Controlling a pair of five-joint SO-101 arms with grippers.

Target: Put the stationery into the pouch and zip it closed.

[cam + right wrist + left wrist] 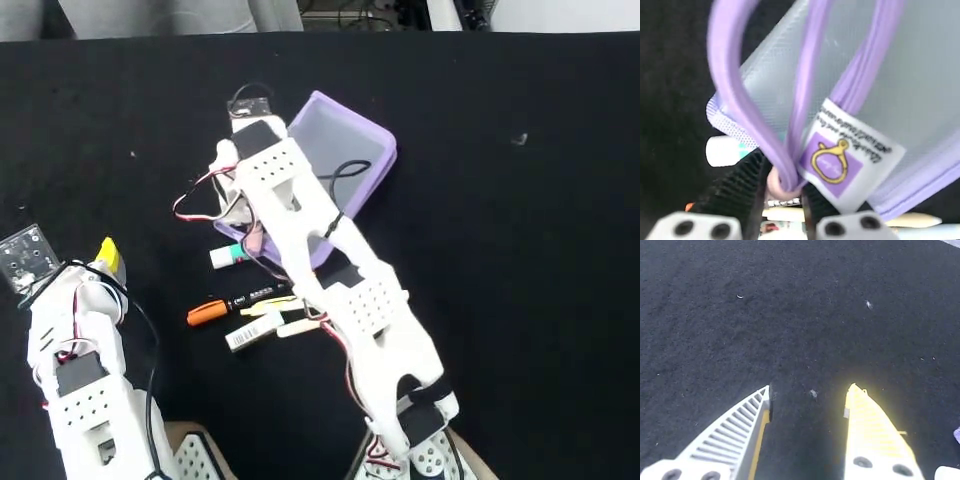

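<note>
Two arms share the black table point(520, 250), and their poses suggest a split of the work. At the left, the left gripper point(810, 390) hangs low over bare cloth with its white and yellow fingers spread wide and nothing between them. It is well apart from the task's things, probably parked so it is free to fetch a piece.

Toward the middle, the stationery lies loose on the table, just beside the near edge of the pouch point(350, 145). There is a white tube with a teal band point(228, 256), an orange-capped black marker point(240, 302), a white labelled stick point(245, 338) and a cream pen point(295, 326). None of it appears to be inside the pouch yet, so the loading step looks barely started.

Further right, the right arm stretches across this cluster to the translucent purple pouch. The right gripper point(785, 185) is pinched on the pouch's purple cord loop, just beside the sewn label point(840, 160). That grip most likely serves to steady the pouch or lift its mouth open so pieces can slide in. Whether the zip is fully open cannot be told.
</note>
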